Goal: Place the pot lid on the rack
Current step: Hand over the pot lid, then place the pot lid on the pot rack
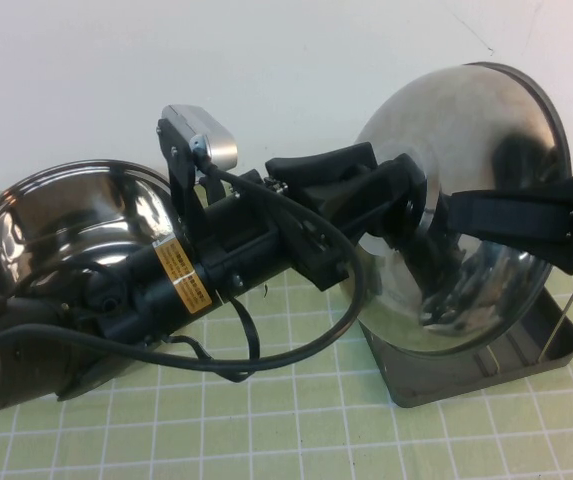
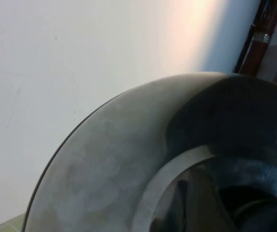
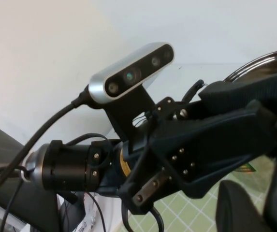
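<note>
High view: the pot lid [image 1: 466, 200] is held nearly on edge at the right of the frame, its shiny domed outer side facing the camera, its lower rim in the air above the rack [image 1: 556, 345], a dark grey tray at the lower right. A thin wire divider [image 1: 563, 310] rises beside the lid's right edge. The left end effector [image 1: 406, 205] reaches in from the centre of the frame and meets the lid's left side; its fingers are closed on the lid's knob. The right end effector [image 1: 511, 215] comes in from the right edge, its black fingers lying across the lid's middle; whether they are spread or pressed together cannot be told. At the left of the frame the steel pot [image 1: 56, 215] lies partly behind the left arm [image 1: 206, 270]. The table [image 1: 296, 420] carries a green mat with a white grid.

Left wrist view: the lid [image 2: 109, 164] fills the lower right half of the frame, a dull grey curved surface against a white wall [image 2: 80, 48]. The end effector's own fingers do not show clearly.

Right wrist view: the left arm's black wrist housing [image 3: 211, 140] crosses the frame, its silver camera [image 3: 131, 72] at the upper centre. A bright sliver of the pot's rim [image 3: 264, 60] shows at the upper right edge.
</note>
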Robot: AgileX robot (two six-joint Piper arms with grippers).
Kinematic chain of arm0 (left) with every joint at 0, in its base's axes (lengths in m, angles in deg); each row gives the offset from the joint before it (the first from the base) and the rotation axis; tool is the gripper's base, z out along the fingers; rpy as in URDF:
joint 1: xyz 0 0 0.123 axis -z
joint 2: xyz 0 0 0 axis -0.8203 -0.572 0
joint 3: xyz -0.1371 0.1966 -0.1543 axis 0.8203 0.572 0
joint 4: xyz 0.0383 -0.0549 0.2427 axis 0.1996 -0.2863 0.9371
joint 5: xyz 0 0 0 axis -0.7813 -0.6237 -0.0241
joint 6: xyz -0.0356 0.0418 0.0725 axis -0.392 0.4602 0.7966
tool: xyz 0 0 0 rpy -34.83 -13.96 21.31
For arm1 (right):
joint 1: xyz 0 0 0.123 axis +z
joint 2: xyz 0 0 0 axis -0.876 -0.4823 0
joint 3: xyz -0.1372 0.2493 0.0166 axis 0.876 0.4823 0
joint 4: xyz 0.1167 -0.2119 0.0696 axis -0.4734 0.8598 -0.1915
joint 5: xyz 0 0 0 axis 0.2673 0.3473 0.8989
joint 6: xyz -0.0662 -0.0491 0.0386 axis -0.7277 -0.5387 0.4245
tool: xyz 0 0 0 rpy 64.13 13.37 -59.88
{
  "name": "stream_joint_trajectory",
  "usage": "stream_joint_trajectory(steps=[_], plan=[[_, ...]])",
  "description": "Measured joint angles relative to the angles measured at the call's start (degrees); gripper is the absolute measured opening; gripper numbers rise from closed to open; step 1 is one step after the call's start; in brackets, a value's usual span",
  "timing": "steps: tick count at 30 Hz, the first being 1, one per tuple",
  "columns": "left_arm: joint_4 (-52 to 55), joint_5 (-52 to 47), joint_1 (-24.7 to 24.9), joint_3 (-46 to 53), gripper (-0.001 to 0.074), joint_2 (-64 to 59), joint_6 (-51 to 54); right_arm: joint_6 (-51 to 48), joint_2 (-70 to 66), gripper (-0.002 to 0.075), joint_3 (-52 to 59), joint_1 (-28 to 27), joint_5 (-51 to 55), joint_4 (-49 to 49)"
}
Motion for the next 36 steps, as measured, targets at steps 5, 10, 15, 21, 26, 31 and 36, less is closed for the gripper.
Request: stream_joint_trajectory(steps=[5, 10, 15, 21, 26, 31, 36], plan=[[-0.02, 0.0, 0.0, 0.0, 0.0314, 0.0, 0.13, -1.19, 0.0, 0.0118, 0.0, 0.0, 0.01, 0.0], [-0.51, -0.13, 0.18, 0.0, 0.0468, 0.0, 0.13, -4.87, 0.0, 0.0108, 0.0, 0.0, -1.26, 0.53], [2.28, -0.15, -3.49, 0.0, 0.0617, 0.1, -3.62, -8.63, 0.0, 0.0108, -1.58, 0.03, -1.83, 0.77], [16.74, 0.89, -17.31, 0.0, 0.0522, 4.99, -16.73, -9.48, -0.02, 0.0108, -8.34, 0.36, -1.83, 6.91], [31.86, 0.13, -33.95, 0.0, 0.014, 12.31, -29.43, -1.18, 0.19, 0.0108, -13.98, 0.36, -5.11, 24.91], [48.29, 0.62, -44.67, 0.0, 0.002, 19.62, -34.75, 4.52, -0.17, 0.0108, -14.55, 0.36, -10.05, 38.8], [53.38, 0.82, -46.25, 0.0, 0.0004, 24.87, -37.23, 5.2, -2.78, 0.0108, -13.84, 0.36, -14.19, 40.85]])
